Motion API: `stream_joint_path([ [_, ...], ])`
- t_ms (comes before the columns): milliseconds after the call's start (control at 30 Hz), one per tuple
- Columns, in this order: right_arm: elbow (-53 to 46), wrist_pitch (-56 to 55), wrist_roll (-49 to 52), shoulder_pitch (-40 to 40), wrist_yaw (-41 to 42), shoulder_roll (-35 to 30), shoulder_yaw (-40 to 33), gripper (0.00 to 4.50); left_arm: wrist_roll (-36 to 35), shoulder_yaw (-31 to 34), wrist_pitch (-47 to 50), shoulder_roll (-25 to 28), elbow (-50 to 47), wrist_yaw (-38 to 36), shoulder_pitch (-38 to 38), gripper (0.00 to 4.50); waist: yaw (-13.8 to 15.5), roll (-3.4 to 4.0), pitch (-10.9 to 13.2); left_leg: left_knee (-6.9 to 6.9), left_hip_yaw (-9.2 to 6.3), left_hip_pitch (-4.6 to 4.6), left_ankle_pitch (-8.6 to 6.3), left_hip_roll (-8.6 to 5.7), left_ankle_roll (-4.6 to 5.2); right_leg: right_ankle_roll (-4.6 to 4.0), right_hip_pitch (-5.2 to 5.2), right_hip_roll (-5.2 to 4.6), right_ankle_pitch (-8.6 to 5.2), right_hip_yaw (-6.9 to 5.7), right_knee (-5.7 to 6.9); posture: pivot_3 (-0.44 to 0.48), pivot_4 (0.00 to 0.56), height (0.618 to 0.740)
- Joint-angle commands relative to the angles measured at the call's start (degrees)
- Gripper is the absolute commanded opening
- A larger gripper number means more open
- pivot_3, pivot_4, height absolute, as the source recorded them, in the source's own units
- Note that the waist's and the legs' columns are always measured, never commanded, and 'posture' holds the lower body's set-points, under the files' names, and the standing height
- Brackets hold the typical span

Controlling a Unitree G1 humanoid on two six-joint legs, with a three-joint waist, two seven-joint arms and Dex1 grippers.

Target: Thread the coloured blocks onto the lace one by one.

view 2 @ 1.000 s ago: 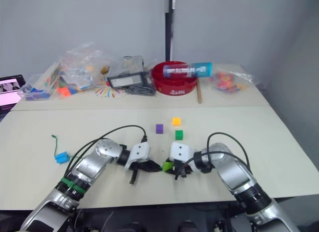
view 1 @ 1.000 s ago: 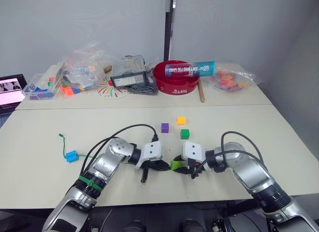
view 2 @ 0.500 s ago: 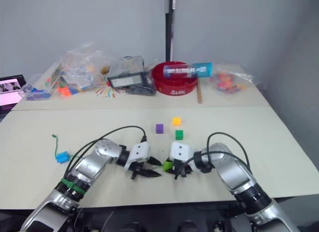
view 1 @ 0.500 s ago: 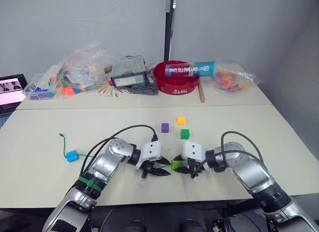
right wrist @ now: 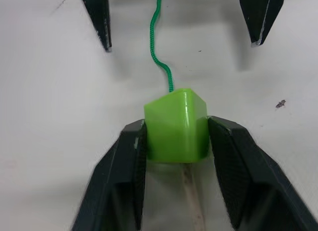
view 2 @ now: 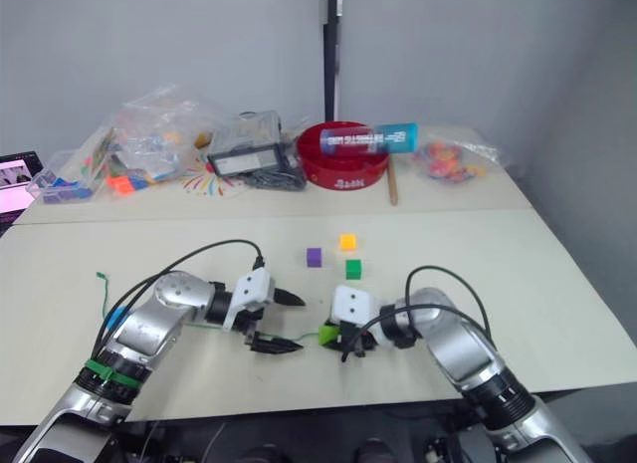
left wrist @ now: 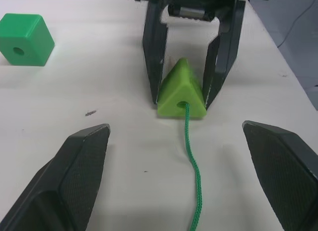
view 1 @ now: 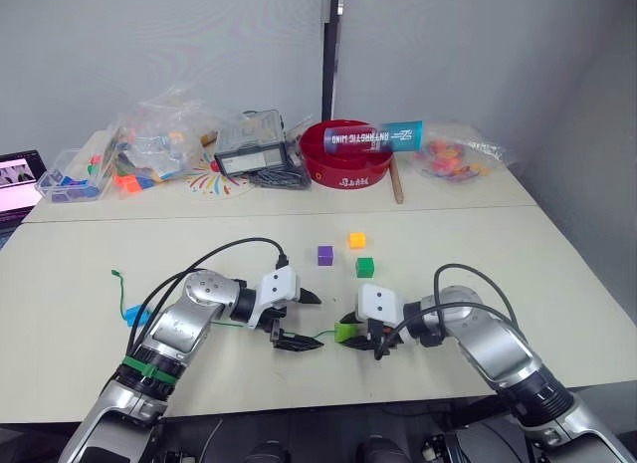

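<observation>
The light green block (right wrist: 176,124) rests on the table with my right gripper (view 1: 362,336) shut on it, one finger against each side. The thin green lace (left wrist: 191,156) enters the block's hole and trails left across the table (view 1: 557,284), under my left gripper (view 1: 304,321). That gripper stands wide open a short way left of the block, holding nothing. Further left, the blue block (view 1: 134,313) is partly hidden by my left arm, with the lace's tail (view 1: 119,276) behind it. Purple (view 1: 324,255), orange-yellow (view 1: 357,240) and dark green (view 1: 365,267) blocks lie loose behind the grippers.
On the back table stand a red bowl (view 1: 348,169) with a blue tube (view 1: 373,136) across it, clear bags of toys (view 1: 159,144), a grey device (view 1: 249,149) and a wooden stick (view 1: 398,184). Black cables (view 1: 239,249) loop from both wrists.
My left gripper has gone from shut to wide open and drawn back leftward from the light green block, leaving the lace on the table. The right gripper has stayed at the block.
</observation>
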Motion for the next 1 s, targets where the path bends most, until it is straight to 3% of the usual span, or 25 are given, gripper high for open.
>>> stream_joint_path([
  [33,-1.9,1.6,1.2,0.8,0.4,-0.3,0.1,3.39,-0.7,-0.8,-0.6,-1.3,-1.4,-0.2,-1.0,4.5,0.0,0.0,0.0,0.0,0.0,0.0,0.0,-0.01,0.0,0.0,0.0,0.0,0.0,0.0,0.0,0.0,0.15,0.74],
  [133,-4.4,2.5,3.6,1.5,1.6,-2.8,-2.9,4.36,0.0,-1.6,-1.0,-2.6,-0.4,0.4,-1.4,4.5,0.1,0.0,0.0,-0.01,0.0,-0.05,0.0,-0.03,0.0,0.0,-0.04,-0.02,0.0,0.0,-0.01,0.0,0.15,0.74],
  [333,-8.7,2.3,8.2,6.6,4.0,-9.4,-8.4,4.36,2.4,-4.6,-3.5,-5.9,3.0,1.2,-2.8,4.5,0.8,-0.02,0.0,0.09,-0.02,-0.28,0.0,-0.1,0.0,0.02,-0.09,-0.11,0.01,-0.04,-0.11,0.0,0.15,0.74],
  [767,-4.7,-0.3,6.9,6.3,-0.7,-7.2,-7.7,4.36,7.4,-7.4,-9.1,-9.4,10.1,4.4,-2.9,4.5,0.4,-0.03,0.0,0.16,-0.02,-0.33,0.0,-0.08,0.0,0.03,-0.11,-0.04,0.01,-0.03,-0.1,0.0,0.15,0.74],
  [1000,-3.6,-0.6,6.2,5.1,-1.0,-7.0,-6.3,4.39,8.0,-8.6,-9.9,-9.3,11.2,3.6,-1.9,2.47,0.5,-0.03,0.0,0.17,-0.02,-0.31,0.0,-0.1,0.0,0.03,-0.1,-0.04,0.01,-0.04,-0.09,0.0,0.15,0.74],
])
